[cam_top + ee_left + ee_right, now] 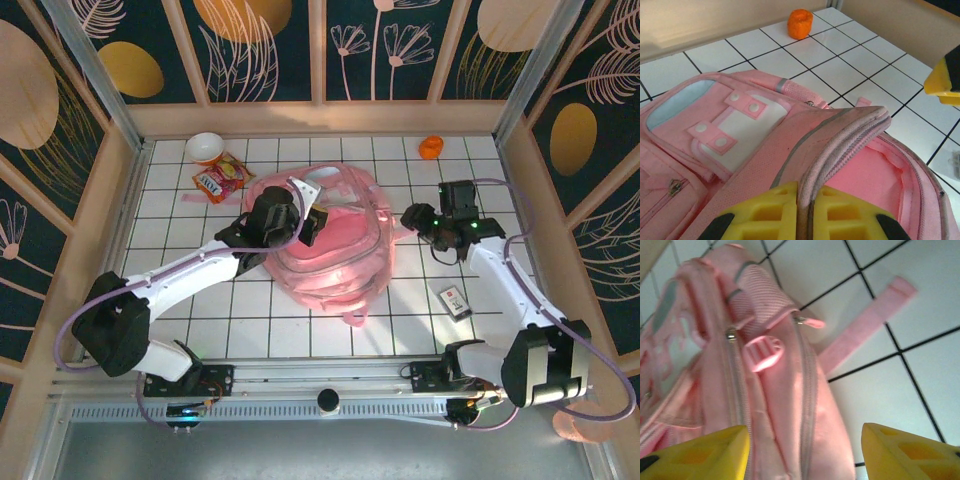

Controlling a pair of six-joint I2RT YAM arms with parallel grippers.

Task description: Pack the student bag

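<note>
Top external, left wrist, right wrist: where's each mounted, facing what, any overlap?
Top external: above and behind the bases, looking down on the table; both arms whole, left gripper and right gripper at the student bag.
Left wrist: on the left arm, facing across the bag toward the orange object; its yellow fingers pinch the bag's rim.
Right wrist: on the right arm, facing the bag's zipped side and strap; its yellow fingers apart, straddling it.
Shared: bag in all three; orange object in top and left wrist.

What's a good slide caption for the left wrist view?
Left claw pinches the rim of the pink student bag, its main compartment gaping open, a small orange object on the tiled table behind.
</note>
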